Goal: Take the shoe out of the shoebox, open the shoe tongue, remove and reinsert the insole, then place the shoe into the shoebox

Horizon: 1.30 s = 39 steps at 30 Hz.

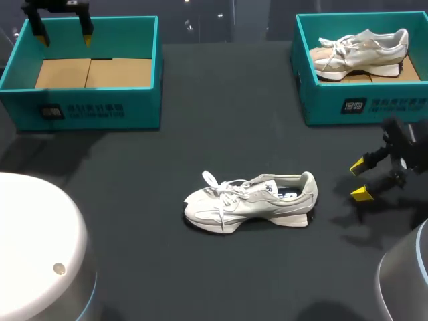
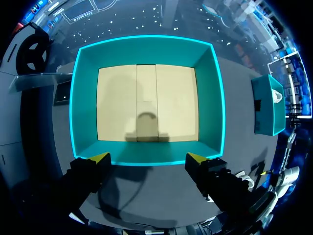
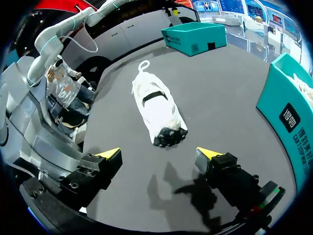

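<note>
1. The shoe [image 1: 251, 200] lies on its sole near the middle of the worktop [image 1: 134, 174], out of any box. Its toe points to 9 o'clock and its heel to 3 o'clock.
2. The right end effector [image 1: 361, 180] hovers just off the heel, at 3 o'clock from the shoe. It is released, with both yellow tips spread and nothing between them. In its own wrist view the heel sits directly ahead of the gap [image 3: 160, 153].
3. The left end effector [image 1: 65, 33] hangs over the empty shoebox [image 1: 100, 110], at about 10 o'clock from the shoe. It too is released and holds nothing.
4. A second shoebox [image 1: 361, 107] at 2 o'clock holds another shoe [image 1: 361, 50], which is best left alone.
5. The step in hand is probably opening the tongue, and it needs both arms.
   - The right one should pinch the heel collar to pin the shoe down.
   - The left one should come across and take the tongue under the laces [image 1: 221, 187].
6. Pull the tongue towards the toe and upward, gently, because the light shoe is likely to slide or tip on the smooth worktop.
7. Keep the collar wide so the insole can come out flat.
</note>
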Each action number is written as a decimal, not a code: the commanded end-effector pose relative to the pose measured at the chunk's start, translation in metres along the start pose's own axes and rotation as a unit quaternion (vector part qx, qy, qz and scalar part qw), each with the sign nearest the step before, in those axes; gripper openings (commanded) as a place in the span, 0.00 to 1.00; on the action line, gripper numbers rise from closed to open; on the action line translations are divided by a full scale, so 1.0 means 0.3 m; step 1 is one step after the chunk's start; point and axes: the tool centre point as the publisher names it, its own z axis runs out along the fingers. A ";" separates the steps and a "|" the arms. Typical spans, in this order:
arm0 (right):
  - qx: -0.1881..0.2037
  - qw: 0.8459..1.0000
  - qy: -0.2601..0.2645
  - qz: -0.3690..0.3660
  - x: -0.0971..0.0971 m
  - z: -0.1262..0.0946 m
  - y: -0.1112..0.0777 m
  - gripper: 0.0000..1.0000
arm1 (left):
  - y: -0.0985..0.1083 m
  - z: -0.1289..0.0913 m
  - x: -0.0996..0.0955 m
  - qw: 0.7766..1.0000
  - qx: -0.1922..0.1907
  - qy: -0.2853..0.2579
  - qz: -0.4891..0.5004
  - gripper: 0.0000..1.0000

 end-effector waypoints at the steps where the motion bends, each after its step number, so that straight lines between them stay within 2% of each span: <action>1: -0.119 0.993 -0.013 -0.001 0.025 0.004 -0.020 1.00 | 0.000 -0.001 0.000 1.000 0.000 0.000 0.000 1.00; 7: -0.119 0.993 -0.013 -0.001 0.025 0.004 -0.020 1.00 | 0.000 -0.001 0.000 1.000 0.000 0.000 0.000 1.00; 8: -0.126 0.992 -0.003 -0.013 0.019 0.006 -0.035 1.00 | 0.000 -0.001 0.000 1.000 0.000 0.000 0.000 1.00; 10: -0.150 0.987 -0.022 -0.044 0.005 0.004 -0.061 1.00 | 0.000 -0.001 0.000 1.000 0.000 0.000 0.000 1.00; 13: -0.150 0.984 -0.040 -0.084 -0.017 0.015 -0.090 1.00 | 0.000 -0.001 0.000 1.000 0.000 0.000 0.000 1.00; 19: -0.184 0.975 -0.027 -0.118 -0.048 0.036 -0.108 1.00 | 0.000 -0.001 0.000 1.000 0.000 0.000 0.000 1.00; 21: -0.175 0.978 -0.025 -0.113 -0.055 0.046 -0.102 1.00 | 0.000 -0.001 0.000 1.000 0.000 0.000 0.000 1.00; 32: -0.175 0.978 -0.025 -0.113 -0.055 0.046 -0.102 1.00 | 0.000 -0.001 0.000 1.000 0.000 0.000 0.000 1.00; 34: -0.168 0.977 -0.040 -0.123 -0.052 0.067 -0.112 1.00 | 0.000 -0.001 0.000 1.000 0.000 0.000 0.000 1.00; 39: -0.191 0.970 -0.056 -0.140 -0.058 0.101 -0.121 1.00 | 0.000 -0.001 0.000 1.000 0.000 0.000 0.000 1.00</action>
